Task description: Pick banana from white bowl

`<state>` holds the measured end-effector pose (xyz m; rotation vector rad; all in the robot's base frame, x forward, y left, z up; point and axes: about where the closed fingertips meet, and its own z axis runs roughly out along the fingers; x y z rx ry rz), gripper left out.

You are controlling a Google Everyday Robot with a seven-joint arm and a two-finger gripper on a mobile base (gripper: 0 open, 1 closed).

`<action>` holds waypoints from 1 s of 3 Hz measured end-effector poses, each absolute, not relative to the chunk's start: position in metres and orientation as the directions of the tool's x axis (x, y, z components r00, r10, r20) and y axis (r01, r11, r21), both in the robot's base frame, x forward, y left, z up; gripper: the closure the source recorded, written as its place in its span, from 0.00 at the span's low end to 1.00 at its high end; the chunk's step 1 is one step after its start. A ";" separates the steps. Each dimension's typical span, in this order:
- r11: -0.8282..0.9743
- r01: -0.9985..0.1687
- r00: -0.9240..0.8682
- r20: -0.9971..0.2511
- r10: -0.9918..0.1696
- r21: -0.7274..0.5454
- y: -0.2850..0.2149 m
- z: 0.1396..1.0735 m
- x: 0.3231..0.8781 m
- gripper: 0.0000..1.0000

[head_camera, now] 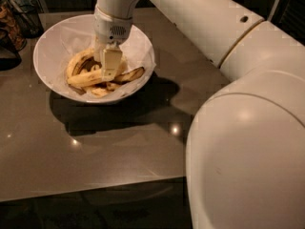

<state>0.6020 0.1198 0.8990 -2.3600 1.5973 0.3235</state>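
The white bowl (47, 46), lined with crinkled white paper, stands on the dark table at the upper left. In it lies the long, nearly straight yellow banana (85, 79), pointing left to right. A strongly curved banana with dark streaks (75, 62) lies behind it, and short stubby pieces (102, 90) lie in front. My gripper (108, 73) reaches straight down into the bowl. Its tip rests at the right part of the long banana and hides that part.
The grey-brown table (119, 142) has its front edge near the bottom of the view. Dark containers (16, 20) stand at the far left behind the bowl. My large white arm (238, 128) fills the right side and casts a shadow by the bowl.
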 end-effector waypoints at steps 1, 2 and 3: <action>-0.357 -0.930 0.366 -0.339 -0.867 -0.089 0.123 0.896 0.601 0.45; -0.357 -0.930 0.366 -0.339 -0.867 -0.088 0.123 0.896 0.601 0.45; -0.367 -0.928 0.359 -0.399 -0.844 -0.059 0.109 0.863 0.595 0.49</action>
